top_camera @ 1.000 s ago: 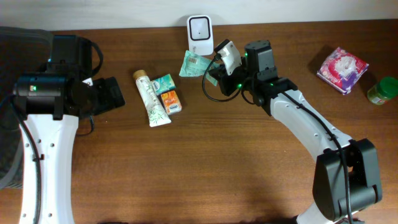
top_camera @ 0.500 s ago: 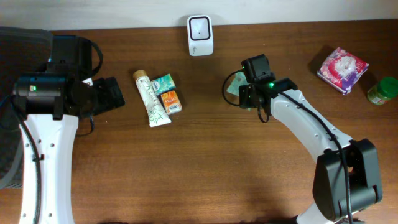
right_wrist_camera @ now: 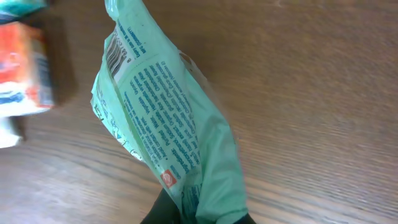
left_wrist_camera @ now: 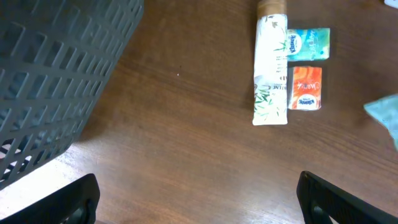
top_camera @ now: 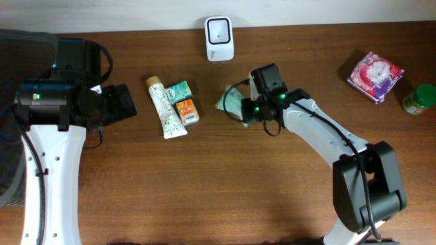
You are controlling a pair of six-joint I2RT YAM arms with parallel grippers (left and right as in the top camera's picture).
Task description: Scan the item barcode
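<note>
Pinching the green packet (right_wrist_camera: pixel 168 124), right tool (top_camera: pixel 244 109) bares its barcode (right_wrist_camera: pixel 114 56).

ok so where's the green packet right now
Overhead, the green packet is pinched in the right tool mid-frame, below the white scanner and just right of the orange tissue pack.

light: even, soft | shadows: faint | blur: green packet (left_wrist_camera: pixel 384 114), left wrist view
</note>
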